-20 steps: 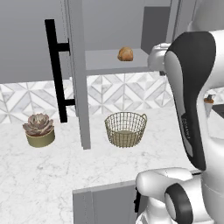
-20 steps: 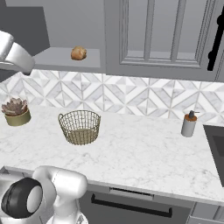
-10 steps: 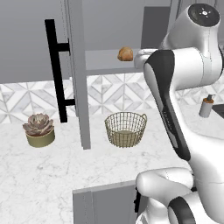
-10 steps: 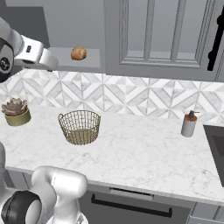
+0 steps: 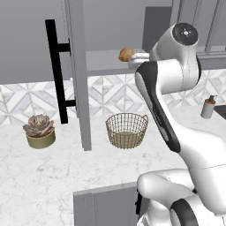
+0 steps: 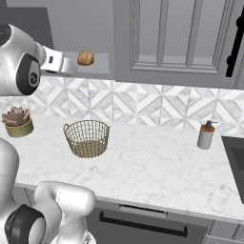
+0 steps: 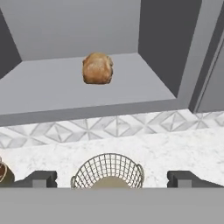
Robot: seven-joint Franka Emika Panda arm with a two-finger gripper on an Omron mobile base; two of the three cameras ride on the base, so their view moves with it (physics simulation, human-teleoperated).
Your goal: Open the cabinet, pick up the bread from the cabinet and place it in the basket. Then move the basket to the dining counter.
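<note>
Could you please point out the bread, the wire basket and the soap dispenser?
bread (image 7: 97, 68), hand view, middle of the loaf's front.
wire basket (image 5: 126, 130), left base view, front mesh wall.
soap dispenser (image 6: 206, 137), right base view, grey bottle body.

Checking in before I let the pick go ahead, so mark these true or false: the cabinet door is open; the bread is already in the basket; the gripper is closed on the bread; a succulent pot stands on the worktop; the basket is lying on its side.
1. The cabinet door is open. True.
2. The bread is already in the basket. False: it sits on the cabinet shelf, and the basket holds nothing.
3. The gripper is closed on the bread. False: its jaws stand wide open, short of the bread.
4. A succulent pot stands on the worktop. True.
5. The basket is lying on its side. False: it stands upright.
</note>
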